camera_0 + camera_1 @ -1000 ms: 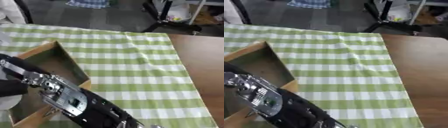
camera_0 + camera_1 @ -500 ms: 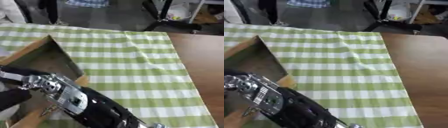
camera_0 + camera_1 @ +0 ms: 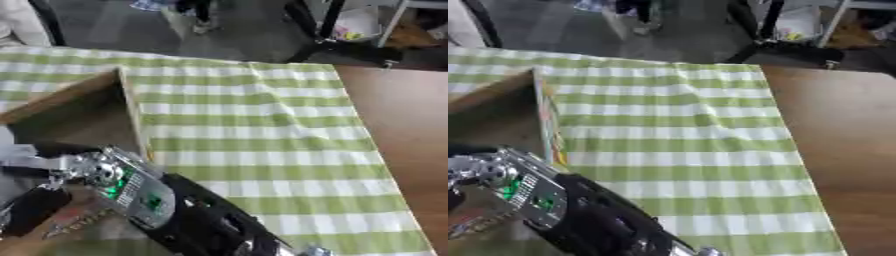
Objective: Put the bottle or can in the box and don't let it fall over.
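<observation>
An open brown box (image 3: 129,107) stands at the left on the green checked cloth (image 3: 262,130). My right arm (image 3: 175,210), black with a silver wrist (image 3: 87,170), reaches from the bottom edge leftward into the box. The right hand (image 3: 19,152) shows at the left edge, its black and silver fingers partly in view. Under the wrist are a dark finger of the hand and a reddish patch. I cannot tell whether the patch is the bottle or can. The left hand shows in no view.
Bare brown tabletop (image 3: 850,130) lies to the right of the cloth. Beyond the far table edge are a dark floor, chair legs (image 3: 315,30) and a person's legs (image 3: 197,12).
The box has turned on the cloth. My arm has sunk a little deeper into the box, its wrist now lower against the box wall.
</observation>
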